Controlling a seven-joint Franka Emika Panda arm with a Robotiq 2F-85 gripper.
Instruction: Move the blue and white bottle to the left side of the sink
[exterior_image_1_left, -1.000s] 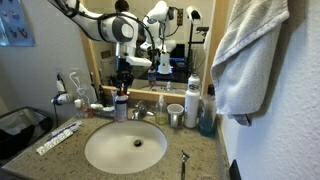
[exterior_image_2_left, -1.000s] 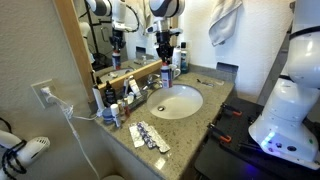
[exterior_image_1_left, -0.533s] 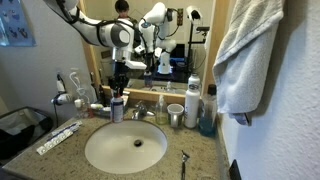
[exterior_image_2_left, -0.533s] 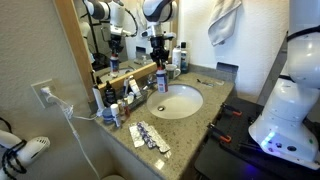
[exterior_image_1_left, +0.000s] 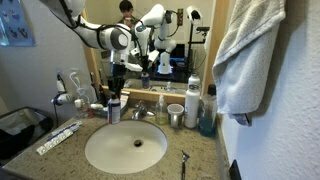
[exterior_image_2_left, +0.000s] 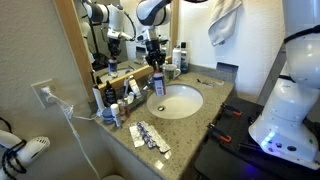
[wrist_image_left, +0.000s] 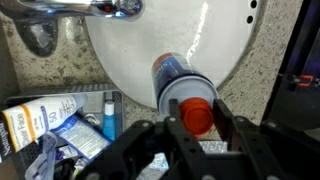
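Note:
My gripper is shut on the blue and white bottle, its fingers either side of the reddish-orange top. In the wrist view the bottle hangs upright over the rim of the round white sink. In the first exterior view the gripper holds the bottle just left of the chrome faucet, at the back edge of the sink.
A taller white bottle, a blue translucent bottle and a cup stand right of the faucet. Small items crowd the back left counter. Blister packs lie front left, a razor front right. A towel hangs on the right.
The gripper has carried the bottle slightly leftward along the back of the sink.

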